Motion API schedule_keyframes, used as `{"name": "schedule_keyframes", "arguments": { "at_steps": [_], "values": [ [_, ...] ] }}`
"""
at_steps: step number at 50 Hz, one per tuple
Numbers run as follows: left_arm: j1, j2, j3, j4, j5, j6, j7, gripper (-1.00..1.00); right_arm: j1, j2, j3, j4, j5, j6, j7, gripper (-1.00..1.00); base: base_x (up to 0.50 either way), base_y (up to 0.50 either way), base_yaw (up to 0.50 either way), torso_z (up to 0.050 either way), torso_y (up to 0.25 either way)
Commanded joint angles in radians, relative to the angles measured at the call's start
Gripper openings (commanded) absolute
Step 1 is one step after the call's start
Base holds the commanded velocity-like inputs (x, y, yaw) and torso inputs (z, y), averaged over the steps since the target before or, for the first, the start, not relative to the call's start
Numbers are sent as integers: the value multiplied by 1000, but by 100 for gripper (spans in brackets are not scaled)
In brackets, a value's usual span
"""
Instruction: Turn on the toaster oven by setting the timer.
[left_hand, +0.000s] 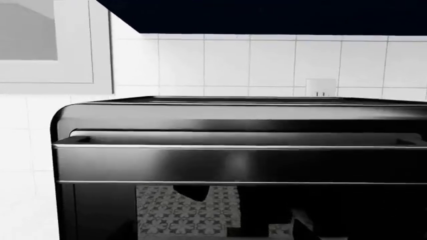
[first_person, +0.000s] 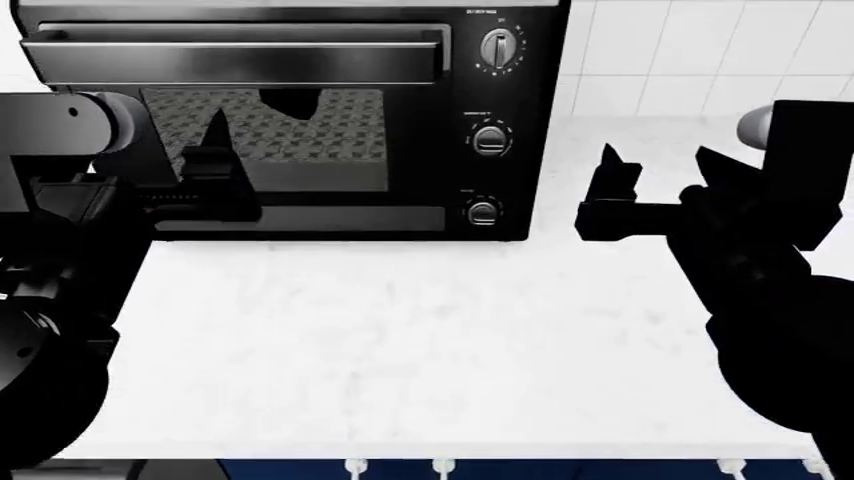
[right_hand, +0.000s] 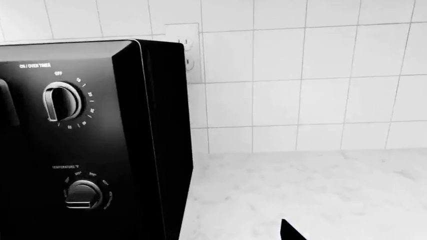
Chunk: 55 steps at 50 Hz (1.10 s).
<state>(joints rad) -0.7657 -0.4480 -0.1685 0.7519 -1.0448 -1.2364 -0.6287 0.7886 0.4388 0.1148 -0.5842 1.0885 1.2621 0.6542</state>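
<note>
Left gripper (first_person: 214, 165), jaw state unclear, hovers before the toaster oven (first_person: 287, 115) door. The timer (first_person: 498, 48) sits at the panel's twelve o'clock, untouched. Right gripper (first_person: 611, 195), seemingly parted, waits at the oven's three o'clock; reaching low risks grabbing the middle knob (first_person: 490, 138).

Table, white marbled top

Table (first_person: 400, 340): pale, faintly veined surface against a white tiled wall (right_hand: 300, 75). Carries one item, the black toaster oven (first_person: 521, 120), standing at its rear.
</note>
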Motion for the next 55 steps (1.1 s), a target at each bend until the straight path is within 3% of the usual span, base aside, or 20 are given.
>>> {"name": "schedule_keyframes", "arguments": {
  "at_steps": [1, 18, 21, 24, 29, 45, 55],
  "values": [
    [0, -4, 5, -3, -3, 7, -5, 100, 0, 5, -7, 6, 2, -10, 2, 100, 336, 0, 0, 0, 0],
    [-5, -12, 19, -18, -3, 24, -11, 100, 20, 7, 10, 8, 53, -5, 43, 100, 40, 0, 0, 0, 0],
    [-3, -15, 21, -18, -6, 28, -13, 100, 80, 7, 27, 6, 136, 71, 121, 100, 0, 0, 0, 0, 0],
    [-4, -17, 25, -19, -9, 30, -16, 100, 182, -6, 60, 90, 370, 206, 324, 100, 0, 0, 0, 0, 0],
    [0, -19, 21, -14, -18, 30, -20, 100, 277, 20, 27, 176, 641, 211, 566, 100, 0, 0, 0, 0, 0],
    [5, -23, 22, -13, -33, 37, -30, 100, 401, 52, -127, 211, 816, 157, 718, 100, 0, 0, 0, 0, 0],
    [5, -25, 24, -16, -37, 42, -35, 100, 448, 44, -193, 211, 832, 140, 741, 100, 0, 0, 0, 0, 0]
  ]
}}
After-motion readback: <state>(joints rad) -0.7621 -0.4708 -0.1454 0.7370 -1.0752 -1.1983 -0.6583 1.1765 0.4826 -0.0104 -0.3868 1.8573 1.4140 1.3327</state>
